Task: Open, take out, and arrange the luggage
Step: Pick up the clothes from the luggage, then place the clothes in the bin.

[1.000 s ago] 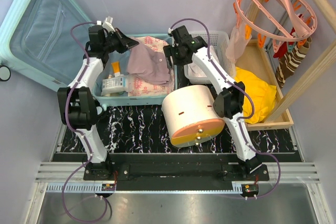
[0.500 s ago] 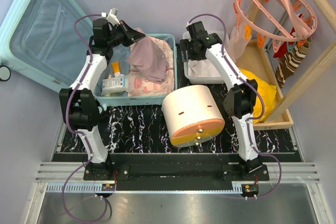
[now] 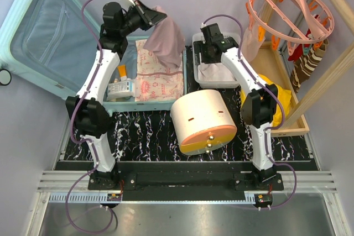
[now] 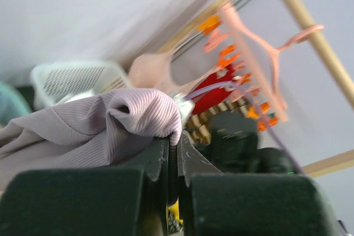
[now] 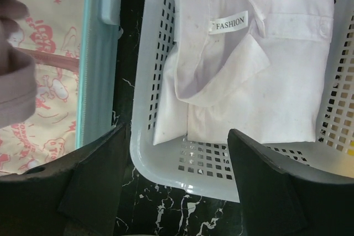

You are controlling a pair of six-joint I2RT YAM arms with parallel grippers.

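The luggage (image 3: 33,37), a pale mint-blue suitcase, lies open with its lid leaning back at the far left. Its base holds a pink-patterned cloth (image 3: 157,75), an orange-capped tube (image 3: 121,72) and a white pack (image 3: 119,88). My left gripper (image 3: 148,14) is raised over the far edge of the base, shut on a mauve ribbed garment (image 3: 166,40) that hangs from it. The left wrist view shows the garment (image 4: 99,125) pinched in the left gripper (image 4: 176,142). My right gripper (image 5: 177,153) hovers open over the white mesh basket (image 5: 182,175), which holds a folded white shirt (image 5: 265,81).
A cream cylinder with an orange end (image 3: 202,120) lies on the black marbled mat just in front of the basket (image 3: 218,85). At the right are a wooden tray (image 3: 276,64) with a yellow cloth (image 3: 271,100), a pink round clip hanger (image 3: 287,6) and a wooden rack (image 3: 326,75).
My left gripper has lifted the mauve garment up out of the suitcase base and toward the back right. My right arm swung right from the suitcase edge to above the basket.
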